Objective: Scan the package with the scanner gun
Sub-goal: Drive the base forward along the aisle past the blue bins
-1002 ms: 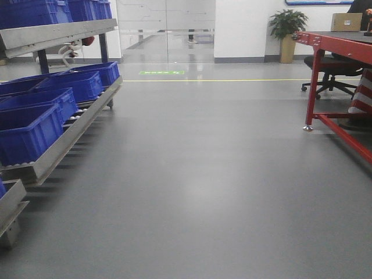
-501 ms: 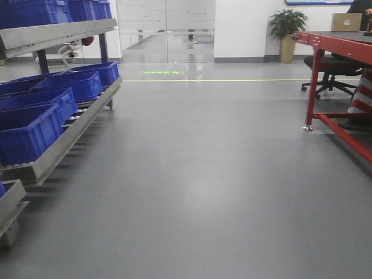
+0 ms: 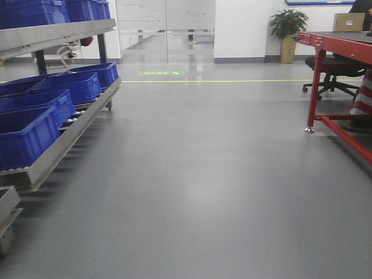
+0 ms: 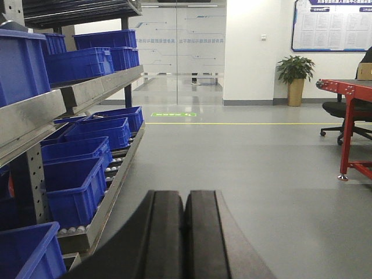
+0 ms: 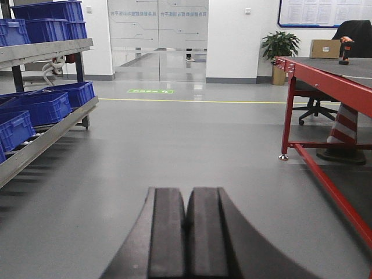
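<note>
The package (image 5: pixel 325 48), a tan cardboard box, sits far off on the red table (image 5: pixel 325 75) at the right; it also shows in the front view as the package (image 3: pixel 347 22). Just right of it stands the scanner gun (image 5: pixel 347 49), orange and black, small at this distance. My left gripper (image 4: pixel 185 200) is shut with nothing between its black pads and points down the aisle. My right gripper (image 5: pixel 186 197) is likewise shut and empty, well short of the table.
A metal roller rack (image 3: pixel 64 136) with several blue bins (image 3: pixel 26 133) lines the left side. Under and behind the red table are an office chair (image 3: pixel 334 72) and a striped cone (image 5: pixel 343 136). A potted plant (image 3: pixel 286 29) stands by the far wall.
The front view has shifted a little: the rack and bins slid left and down, the table edged right. Both grippers are seen only now.
</note>
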Motion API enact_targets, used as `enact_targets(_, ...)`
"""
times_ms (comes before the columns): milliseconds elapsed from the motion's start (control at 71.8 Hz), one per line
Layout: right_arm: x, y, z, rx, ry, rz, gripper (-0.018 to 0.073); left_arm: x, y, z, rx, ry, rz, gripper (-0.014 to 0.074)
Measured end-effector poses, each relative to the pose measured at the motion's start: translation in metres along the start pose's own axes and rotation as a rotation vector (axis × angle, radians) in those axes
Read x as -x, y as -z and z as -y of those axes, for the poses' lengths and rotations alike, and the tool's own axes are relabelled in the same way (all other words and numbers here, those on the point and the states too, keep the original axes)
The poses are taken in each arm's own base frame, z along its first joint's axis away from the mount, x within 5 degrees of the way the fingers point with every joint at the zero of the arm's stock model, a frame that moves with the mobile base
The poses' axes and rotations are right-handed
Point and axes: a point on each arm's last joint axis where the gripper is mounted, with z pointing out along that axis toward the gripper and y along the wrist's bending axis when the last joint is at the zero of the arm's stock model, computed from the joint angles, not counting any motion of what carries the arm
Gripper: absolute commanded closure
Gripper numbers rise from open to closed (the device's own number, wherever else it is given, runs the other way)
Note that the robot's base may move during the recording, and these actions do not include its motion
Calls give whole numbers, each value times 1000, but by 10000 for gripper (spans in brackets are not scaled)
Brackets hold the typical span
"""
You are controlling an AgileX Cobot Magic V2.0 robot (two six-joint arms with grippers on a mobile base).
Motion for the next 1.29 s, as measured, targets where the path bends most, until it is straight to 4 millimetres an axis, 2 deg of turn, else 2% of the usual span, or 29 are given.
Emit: enact_targets(1295,0,0,0,0,0,0,721,0,0,0,0,0,0,708)
